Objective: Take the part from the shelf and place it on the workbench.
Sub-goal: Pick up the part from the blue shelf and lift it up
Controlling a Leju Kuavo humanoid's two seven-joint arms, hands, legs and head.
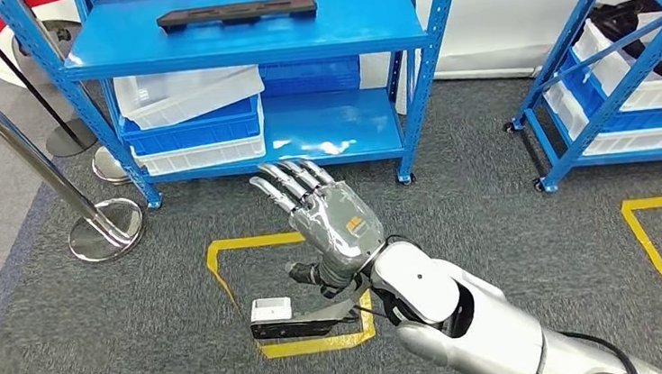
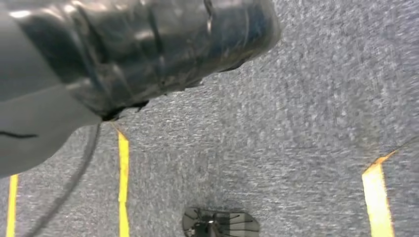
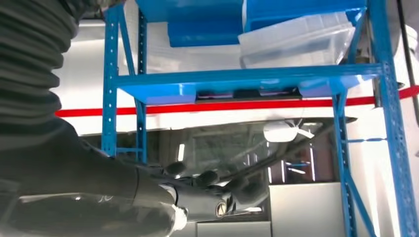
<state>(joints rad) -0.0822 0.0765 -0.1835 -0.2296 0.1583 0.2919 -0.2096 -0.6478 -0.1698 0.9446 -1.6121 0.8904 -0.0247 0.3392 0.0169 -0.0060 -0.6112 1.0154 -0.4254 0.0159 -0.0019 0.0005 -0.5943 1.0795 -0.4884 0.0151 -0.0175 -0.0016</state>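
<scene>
Right hand [image 1: 326, 219] raised before the blue shelf [image 1: 242, 41], fingers spread and straight, holding nothing. Black part [image 1: 237, 13] flat on the top board, well beyond and above the fingertips, a little toward the robot's left; long axis across the shelf front, side to side. Right the nearer hand by judgement, needing a reach up and forward. Left hand [image 2: 123, 54] blurred in the left wrist view, state not told.

Head view looks down at shelf [image 1: 241, 32]; right wrist view faces it
</scene>
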